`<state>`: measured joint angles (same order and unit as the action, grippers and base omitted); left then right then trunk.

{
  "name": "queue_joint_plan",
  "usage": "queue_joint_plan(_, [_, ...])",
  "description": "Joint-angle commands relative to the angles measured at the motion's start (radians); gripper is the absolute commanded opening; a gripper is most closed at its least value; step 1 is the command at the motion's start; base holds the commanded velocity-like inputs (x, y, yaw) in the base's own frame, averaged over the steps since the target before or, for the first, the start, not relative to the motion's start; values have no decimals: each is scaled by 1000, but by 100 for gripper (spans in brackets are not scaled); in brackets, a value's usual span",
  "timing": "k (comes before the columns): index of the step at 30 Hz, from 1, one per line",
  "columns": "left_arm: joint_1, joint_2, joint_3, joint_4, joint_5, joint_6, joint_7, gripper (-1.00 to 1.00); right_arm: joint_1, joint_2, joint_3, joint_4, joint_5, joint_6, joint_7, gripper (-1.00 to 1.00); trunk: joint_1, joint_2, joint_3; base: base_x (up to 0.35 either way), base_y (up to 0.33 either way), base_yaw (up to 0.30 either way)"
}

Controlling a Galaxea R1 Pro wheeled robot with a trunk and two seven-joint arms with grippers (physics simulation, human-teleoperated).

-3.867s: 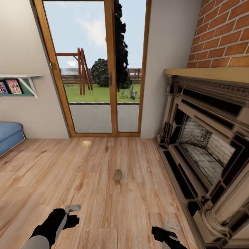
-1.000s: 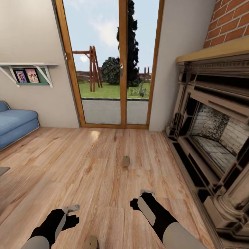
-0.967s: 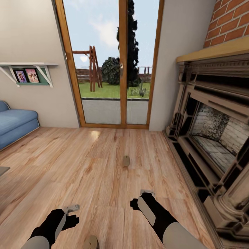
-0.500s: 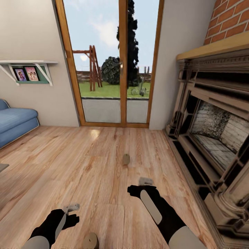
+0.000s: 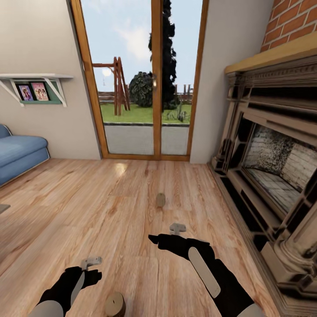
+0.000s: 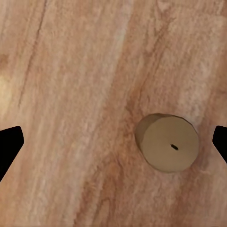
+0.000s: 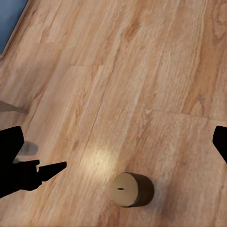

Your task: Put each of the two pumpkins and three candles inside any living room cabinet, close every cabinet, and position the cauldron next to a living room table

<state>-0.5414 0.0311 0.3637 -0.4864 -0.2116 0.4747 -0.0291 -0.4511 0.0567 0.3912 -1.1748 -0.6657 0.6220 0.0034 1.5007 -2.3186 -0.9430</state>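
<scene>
Fireplace (image 5: 273, 167), blue sofa (image 5: 20, 154), glass door (image 5: 141, 79)

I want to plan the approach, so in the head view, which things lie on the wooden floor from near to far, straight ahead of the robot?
Stubby beige candle standing upright → left gripper → right gripper → second small beige candle → wooden-framed glass door.

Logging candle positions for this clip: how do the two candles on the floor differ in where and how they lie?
The far candle lies ahead of the right gripper, towards the glass door. The near candle stands at the head view's bottom edge, beside the left gripper, its round end turned upwards. Both are stubby, beige and on the wooden floor.
</scene>
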Motion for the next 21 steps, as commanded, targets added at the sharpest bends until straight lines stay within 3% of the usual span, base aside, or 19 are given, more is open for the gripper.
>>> queue_joint_plan(1, [0, 0, 0, 0, 0, -1, 0, 100, 0, 0, -1, 0, -1, 0, 3, 100, 4, -7, -3, 0, 0, 0])
queue_joint_plan(13, [0, 0, -2, 74, -2, -59, 0, 100, 0, 0, 2, 5, -3, -8, 21, 100, 50, -91, -41, 0, 0, 0])
queue_joint_plan(21, [0, 0, -2, 77, -2, -63, 0, 100, 0, 0, 3, 1, -2, -7, 21, 100, 81, -147, -66, 0, 0, 0])
